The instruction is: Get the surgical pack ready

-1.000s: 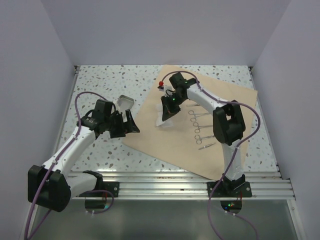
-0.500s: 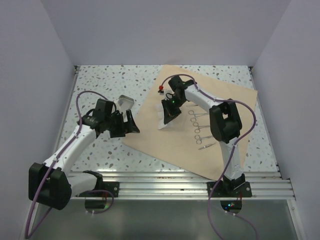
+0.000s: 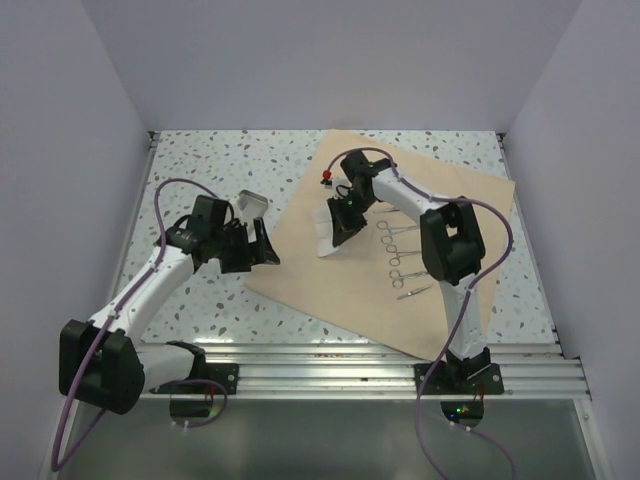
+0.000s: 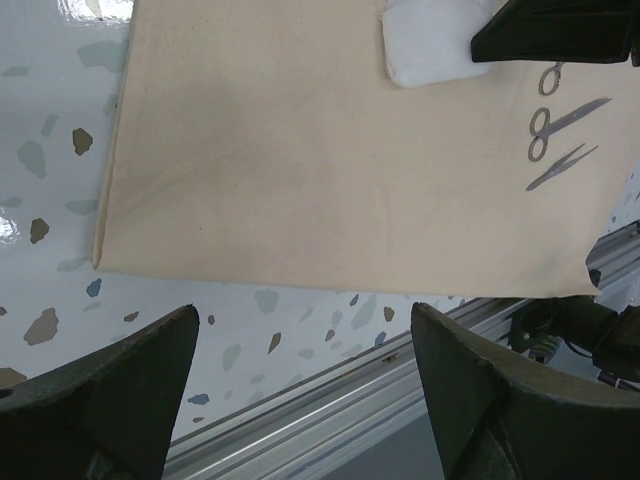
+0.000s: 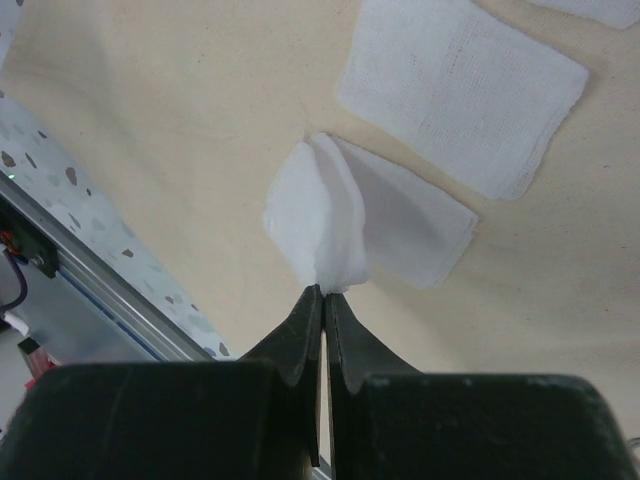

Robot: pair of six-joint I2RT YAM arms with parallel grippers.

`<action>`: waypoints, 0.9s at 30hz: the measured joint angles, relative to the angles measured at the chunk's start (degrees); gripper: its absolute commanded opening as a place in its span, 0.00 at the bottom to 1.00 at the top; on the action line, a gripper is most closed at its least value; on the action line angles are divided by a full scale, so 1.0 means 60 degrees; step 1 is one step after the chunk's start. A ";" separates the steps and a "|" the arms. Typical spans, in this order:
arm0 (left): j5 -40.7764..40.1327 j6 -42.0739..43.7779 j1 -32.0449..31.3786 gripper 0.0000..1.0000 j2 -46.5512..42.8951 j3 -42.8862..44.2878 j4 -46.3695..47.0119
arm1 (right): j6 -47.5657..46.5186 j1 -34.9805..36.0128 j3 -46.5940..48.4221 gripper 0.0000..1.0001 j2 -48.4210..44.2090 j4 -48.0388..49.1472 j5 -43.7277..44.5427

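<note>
A white gauze square [image 5: 318, 225] is pinched, folded, in the right tool [image 5: 325, 292], whose tips press together on its edge. It is over the tan wrap sheet [image 3: 330, 285], middle-right of the overhead view. In the right wrist view the rest of it lies flat beside the fold. A second square [image 5: 460, 90] lies flat at upper centre, and a third [image 5: 590, 8] is cut off at the top right corner.

Thin steel instruments [image 3: 400, 262] lie in a column on the sheet to the right, too fine to count surely. One silver tray [image 3: 251, 205] sits on the speckled tabletop [image 3: 200, 160] left of the sheet, partly hidden by the left tool [image 3: 265, 250]. That tool is spread wide and holds nothing.
</note>
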 measured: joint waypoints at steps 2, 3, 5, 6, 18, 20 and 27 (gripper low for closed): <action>0.0000 0.0062 0.0000 0.91 0.0018 0.0011 0.0000 | -0.0004 -0.0066 0.0000 0.00 0.0051 0.0000 0.0036; 0.0000 0.0066 0.0000 0.91 0.0033 0.0022 0.0000 | 0.0000 -0.0102 -0.0007 0.00 0.0069 0.0000 0.0040; 0.0000 0.0073 0.0011 0.91 0.0047 0.0036 0.0000 | 0.0000 -0.0178 -0.0018 0.00 0.0098 0.0000 0.0040; 0.0000 0.0073 0.0022 0.91 0.0047 0.0040 0.0000 | -0.0004 -0.0211 -0.0018 0.00 0.0106 0.0004 0.0040; 0.0000 0.0102 0.0117 0.91 0.0131 0.0040 0.0000 | 0.0004 -0.0306 -0.0018 0.00 0.0495 0.0004 -0.0025; 0.0004 0.0102 0.0117 0.91 0.0146 0.0044 0.0000 | 0.0011 -0.0277 0.0000 0.00 0.0495 0.0015 -0.0189; 0.0015 0.0098 0.0117 0.91 0.0248 0.0044 0.0007 | 0.0058 -0.0157 0.0000 0.00 0.0313 0.0015 -0.0401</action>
